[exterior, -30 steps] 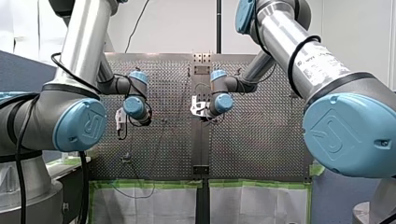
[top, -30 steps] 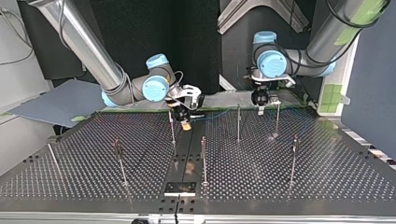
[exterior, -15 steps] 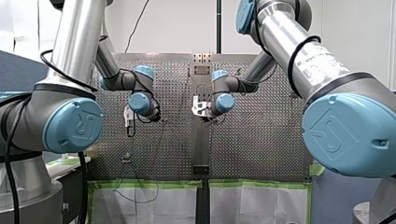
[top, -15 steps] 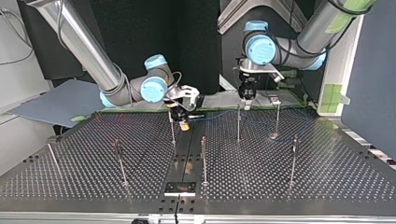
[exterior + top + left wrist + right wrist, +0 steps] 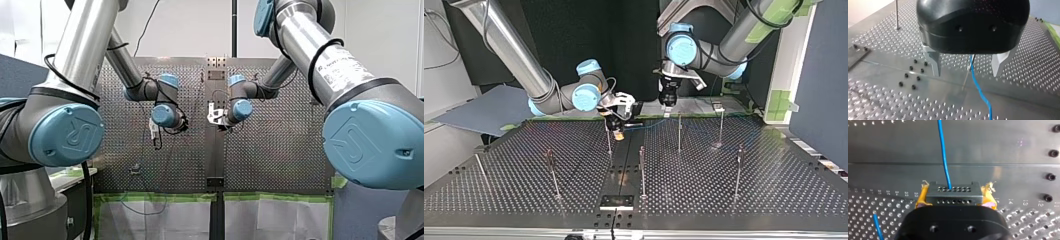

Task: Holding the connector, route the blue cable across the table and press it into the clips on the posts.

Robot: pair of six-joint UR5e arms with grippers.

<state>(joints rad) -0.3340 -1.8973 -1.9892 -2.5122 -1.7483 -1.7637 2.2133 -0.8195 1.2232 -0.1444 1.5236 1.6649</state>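
Here, connector sits between my right fingers.

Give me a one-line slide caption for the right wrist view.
Right gripper, jaws shut on the grey connector, with the blue cable leading ahead over the perforated table.

Blue cable from grey connector

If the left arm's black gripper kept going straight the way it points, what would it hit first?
Probably the thin post and blue cable, which sit between the open fingers of the left gripper, then the perforated table beyond. Depth is hard to judge.
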